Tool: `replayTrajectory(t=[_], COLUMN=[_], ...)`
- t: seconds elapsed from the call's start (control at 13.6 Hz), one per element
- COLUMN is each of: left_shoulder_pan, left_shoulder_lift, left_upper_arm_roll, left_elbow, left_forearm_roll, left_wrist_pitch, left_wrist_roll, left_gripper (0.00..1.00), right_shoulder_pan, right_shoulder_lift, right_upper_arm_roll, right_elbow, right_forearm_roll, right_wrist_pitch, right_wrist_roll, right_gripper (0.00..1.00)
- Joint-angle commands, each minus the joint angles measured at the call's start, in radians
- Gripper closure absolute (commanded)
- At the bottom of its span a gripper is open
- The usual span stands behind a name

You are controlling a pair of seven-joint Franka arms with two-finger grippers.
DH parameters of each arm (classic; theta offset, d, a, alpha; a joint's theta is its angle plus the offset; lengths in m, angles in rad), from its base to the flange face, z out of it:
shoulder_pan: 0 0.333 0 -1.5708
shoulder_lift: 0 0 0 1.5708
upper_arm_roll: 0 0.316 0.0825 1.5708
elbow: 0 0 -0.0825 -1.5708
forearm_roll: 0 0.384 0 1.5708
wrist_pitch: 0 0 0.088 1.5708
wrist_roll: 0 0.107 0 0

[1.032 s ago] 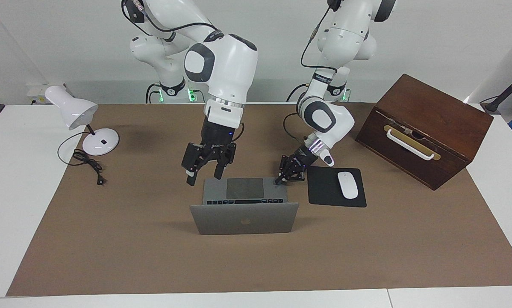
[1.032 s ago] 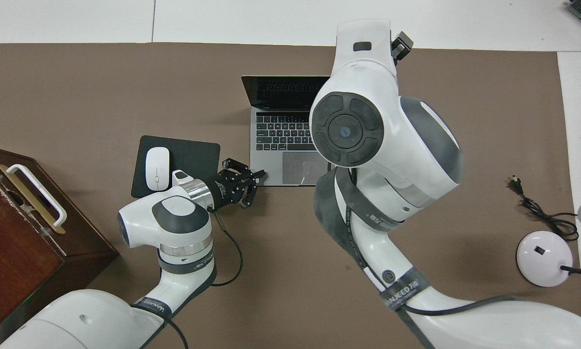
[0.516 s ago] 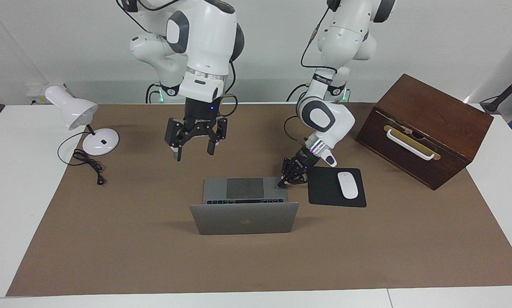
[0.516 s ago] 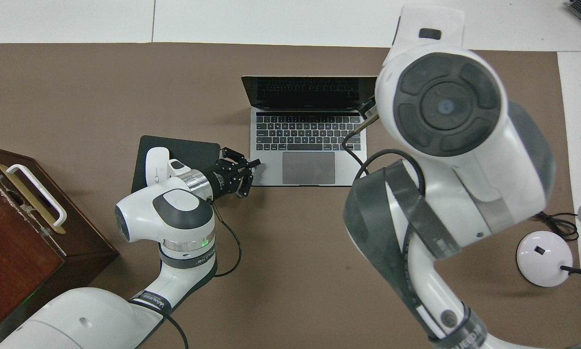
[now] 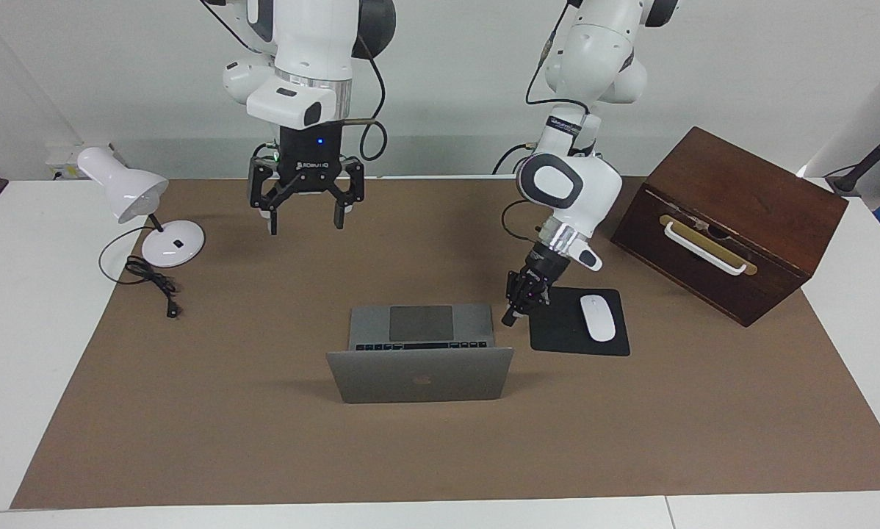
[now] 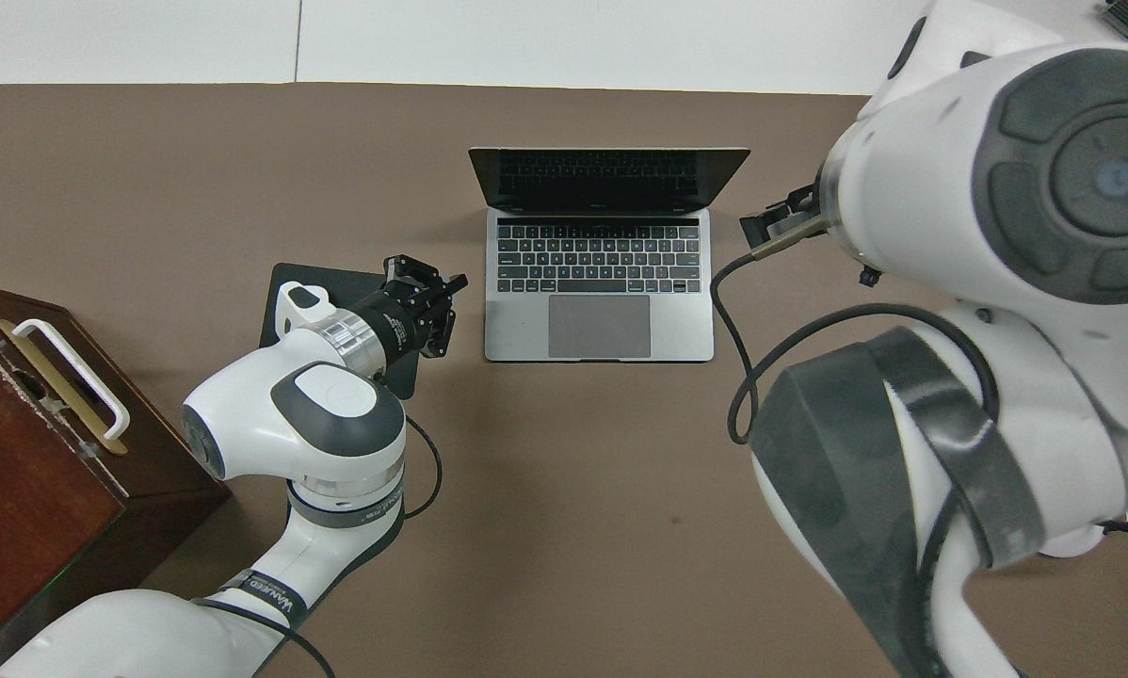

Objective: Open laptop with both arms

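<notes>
The silver-grey laptop [image 5: 419, 375] stands open in the middle of the brown mat, its lid upright with the apple logo facing away from the robots. Its keyboard and trackpad show in the overhead view [image 6: 597, 259]. My right gripper [image 5: 305, 226] is open and empty, high in the air beside the laptop, on the lamp's side. My left gripper [image 5: 517, 305] hangs low beside the laptop's deck, over the edge of the mouse pad, apart from the laptop; it also shows in the overhead view [image 6: 442, 311].
A black mouse pad [image 5: 557, 334] with a white mouse [image 5: 598, 317] lies beside the laptop toward the left arm's end. A dark wooden box [image 5: 726, 220] with a white handle stands past it. A white desk lamp [image 5: 142, 202] and its cable are at the right arm's end.
My right gripper rose and drew back from the laptop toward the robots. My left gripper moved off the corner of the laptop's deck to beside it. The laptop stayed open.
</notes>
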Motion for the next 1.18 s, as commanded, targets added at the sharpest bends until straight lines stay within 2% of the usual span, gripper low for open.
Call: replayTrajectory(t=[0.0,0.29,0.59,0.81,1.03,1.11], left_shoulder_pan=[0.004,0.085,0.202,0.242,0.245,0.249], left_shoulder_lift=[-0.022,-0.021,-0.018,-0.004,0.013,0.018], left_upper_arm_roll=[0.011,0.011,0.010,0.010,0.010,0.011], left_elbow=[-0.012,0.038,0.080,0.121,0.163,0.167], left_forearm_roll=[0.015,0.022,0.136,0.264,0.461,0.481], left_wrist_pitch=[0.059,0.067,-0.031,-0.051,-0.054,-0.054], left_wrist_roll=[0.070,0.108,0.108,0.107,0.105,0.105], left_gripper=[1.00,1.00,1.00,1.00,1.00,1.00], right_shoulder_pan=[-0.046,-0.137,-0.189,-0.224,-0.276,-0.296], right_shoulder_lift=[-0.042,-0.079,-0.106,-0.117,-0.125,-0.126], right_upper_arm_roll=[0.006,0.006,0.006,0.006,0.006,0.006], right_elbow=[-0.026,-0.026,-0.028,-0.028,-0.031,-0.031], right_forearm_roll=[0.066,0.153,0.201,0.248,0.294,0.297], right_wrist_pitch=[-0.032,-0.090,-0.128,-0.157,-0.199,-0.214], right_wrist_roll=[0.070,0.118,0.121,0.139,0.139,0.136], right_gripper=[0.00,0.00,0.00,0.00,0.00,0.00])
